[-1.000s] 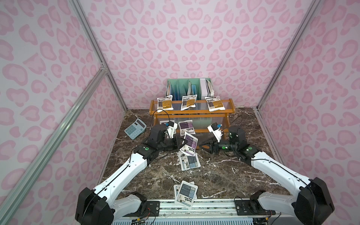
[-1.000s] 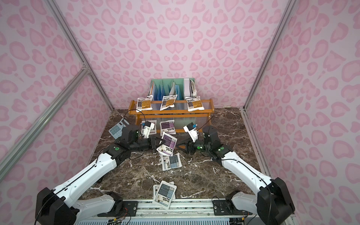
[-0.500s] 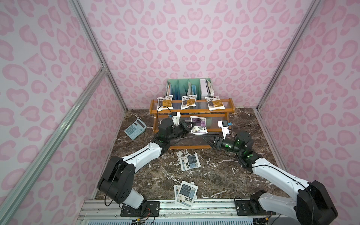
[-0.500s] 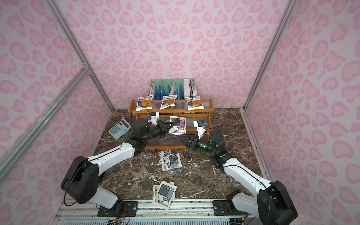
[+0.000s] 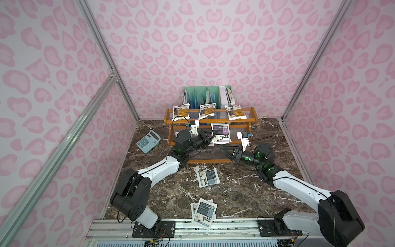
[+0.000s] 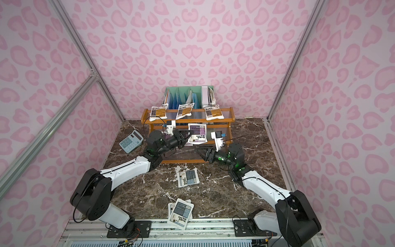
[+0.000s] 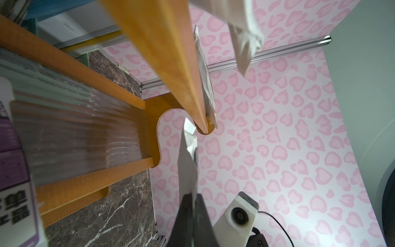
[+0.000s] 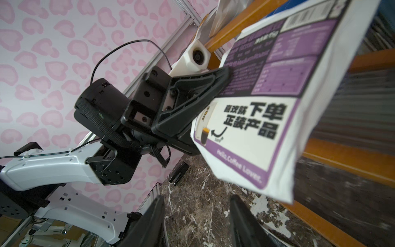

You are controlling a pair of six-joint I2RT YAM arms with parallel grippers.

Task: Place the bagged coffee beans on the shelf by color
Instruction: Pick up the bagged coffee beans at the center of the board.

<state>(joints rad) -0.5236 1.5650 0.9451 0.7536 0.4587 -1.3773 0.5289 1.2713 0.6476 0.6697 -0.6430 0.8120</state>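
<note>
A dark marble bench (image 5: 245, 192) fills a pink-walled booth. At its far edge stands the orange-brown stepped shelf (image 5: 235, 122), its long side across the view, with a mint file rack (image 5: 206, 95) behind it.

The left hand (image 5: 214, 138) is clenched on the side edge of a purple pouch (image 5: 221, 133). It holds the pouch before the middle tier, long axis upright, label facing the arms, barcode end up. The right hand (image 5: 224, 150) hangs near it, before the lowest tier, fingers spread and empty.

The right wrist view shows the pouch's printed face. The left wrist view shows only its thin white edge (image 7: 188, 166), and the middle tier's ribbed panel running bare from another purple pouch to the shelf's end.

Three yellow-orange pouches (image 5: 207, 110) lie on the top tier. On the bench lie grey-blue pouches: one mid-bench (image 5: 208, 178), another (image 5: 204, 212) atop a further pouch, jutting past the near edge.
</note>
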